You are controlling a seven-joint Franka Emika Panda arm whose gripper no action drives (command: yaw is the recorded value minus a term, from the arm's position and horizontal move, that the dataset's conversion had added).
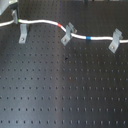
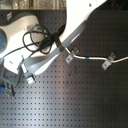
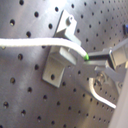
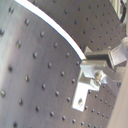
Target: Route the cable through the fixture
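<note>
The hand grasps the white cable beside the upright fixture (forked top), apparently to seat it in that fixture.

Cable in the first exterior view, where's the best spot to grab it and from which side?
Probably take the cable on its bare stretch just to the first exterior view's left of the red band, coming from above and closing across the cord. There it runs nearly straight and clear of the middle grey clip.
</note>
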